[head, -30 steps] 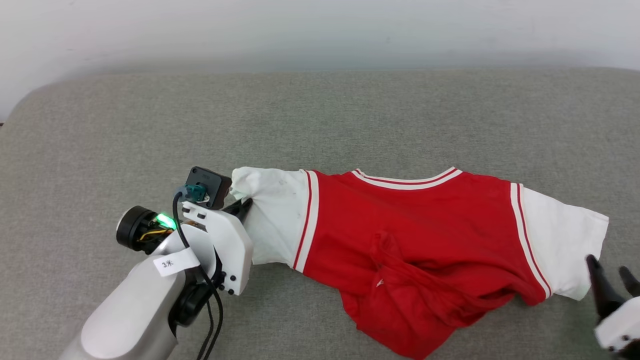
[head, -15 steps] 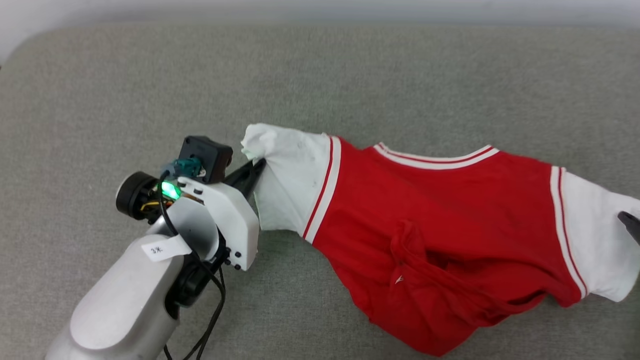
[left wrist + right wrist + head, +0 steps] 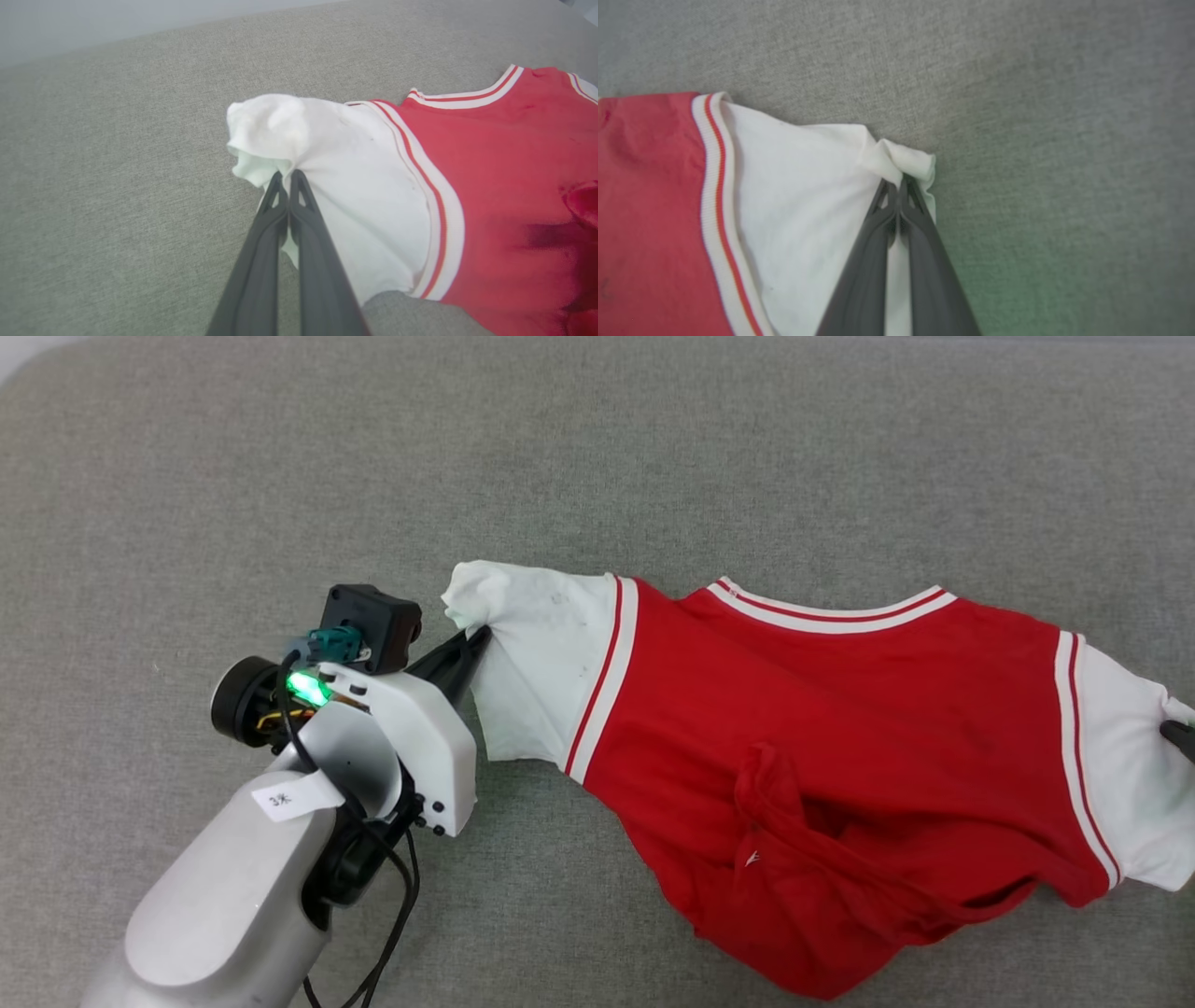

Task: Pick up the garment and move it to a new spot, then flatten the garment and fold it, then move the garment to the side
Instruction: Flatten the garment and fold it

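The garment (image 3: pixel 822 728), a red jersey with short white sleeves and striped trim, lies crumpled across the grey cushion (image 3: pixel 597 457), its lower body bunched into folds. My left gripper (image 3: pixel 478 637) is shut on the edge of the garment's left white sleeve (image 3: pixel 336 186), which puckers at the fingertips. My right gripper (image 3: pixel 900 181) is shut on the cuff of the other white sleeve (image 3: pixel 808 186). In the head view only a dark fingertip (image 3: pixel 1180 737) of the right gripper shows at the right border.
The grey fabric cushion stretches wide behind and to the left of the garment. A pale wall (image 3: pixel 93 23) stands beyond the cushion's far edge. My left forearm (image 3: pixel 233 905) with its trailing black cable lies over the lower-left part.
The head camera has tilted down, so the whole picture shifted. My right gripper, open beside the right sleeve a second ago, has closed on its cuff. The left gripper keeps its hold.
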You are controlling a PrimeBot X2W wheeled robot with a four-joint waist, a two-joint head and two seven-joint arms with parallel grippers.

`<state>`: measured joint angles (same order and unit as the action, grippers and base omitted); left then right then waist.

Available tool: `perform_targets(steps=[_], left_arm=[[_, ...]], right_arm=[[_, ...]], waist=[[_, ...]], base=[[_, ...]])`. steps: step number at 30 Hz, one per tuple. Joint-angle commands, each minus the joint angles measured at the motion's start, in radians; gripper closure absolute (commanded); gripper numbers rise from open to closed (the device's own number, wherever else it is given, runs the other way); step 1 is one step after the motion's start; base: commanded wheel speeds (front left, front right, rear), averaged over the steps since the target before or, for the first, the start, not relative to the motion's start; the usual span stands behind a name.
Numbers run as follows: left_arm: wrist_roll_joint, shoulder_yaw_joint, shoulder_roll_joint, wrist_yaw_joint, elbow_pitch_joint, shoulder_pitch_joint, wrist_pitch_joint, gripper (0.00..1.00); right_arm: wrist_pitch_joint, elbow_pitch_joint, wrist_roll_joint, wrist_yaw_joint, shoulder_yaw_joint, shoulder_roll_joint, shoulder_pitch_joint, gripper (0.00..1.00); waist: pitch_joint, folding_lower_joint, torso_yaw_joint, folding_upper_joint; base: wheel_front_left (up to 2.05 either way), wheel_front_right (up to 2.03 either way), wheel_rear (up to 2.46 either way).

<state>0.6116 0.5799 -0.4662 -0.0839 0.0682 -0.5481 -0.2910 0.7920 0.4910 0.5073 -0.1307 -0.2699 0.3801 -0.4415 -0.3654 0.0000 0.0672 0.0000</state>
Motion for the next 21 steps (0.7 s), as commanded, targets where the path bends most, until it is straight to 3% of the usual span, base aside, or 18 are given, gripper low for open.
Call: perform_targets(steps=[1,9,17,21], left_arm=[[0.006,-0.006,-0.005,-0.004,0.005,0.011,0.01,1.0],[0.011,-0.06,-0.032,-0.023,0.026,0.0,0.069,1.0],[0.025,-0.133,-0.051,-0.014,0.098,-0.101,0.124,1.0],[0.025,-0.157,-0.042,0.01,0.176,-0.196,0.16,1.0]], right_arm=[[0.021,0.04,0.01,0.0,0.03,-0.047,0.036,1.0],[-0.051,-0.104,0.006,0.0,0.021,0.039,-0.035,1.0],[-0.105,-0.17,-0.035,0.001,0.068,0.059,-0.126,1.0],[-0.171,-0.163,-0.112,0.001,0.072,0.03,-0.217,1.0]], waist=[[0.016,0.0,-0.008,0.0],[0.113,0.0,-0.038,0.0],[0.183,0.0,-0.07,0.0],[0.193,0.0,-0.082,0.0]], base=[[0.0,0.0,0.0],[0.0,0.0,0.0],[0.0,0.0,0.0],[0.0,0.0,0.0]])
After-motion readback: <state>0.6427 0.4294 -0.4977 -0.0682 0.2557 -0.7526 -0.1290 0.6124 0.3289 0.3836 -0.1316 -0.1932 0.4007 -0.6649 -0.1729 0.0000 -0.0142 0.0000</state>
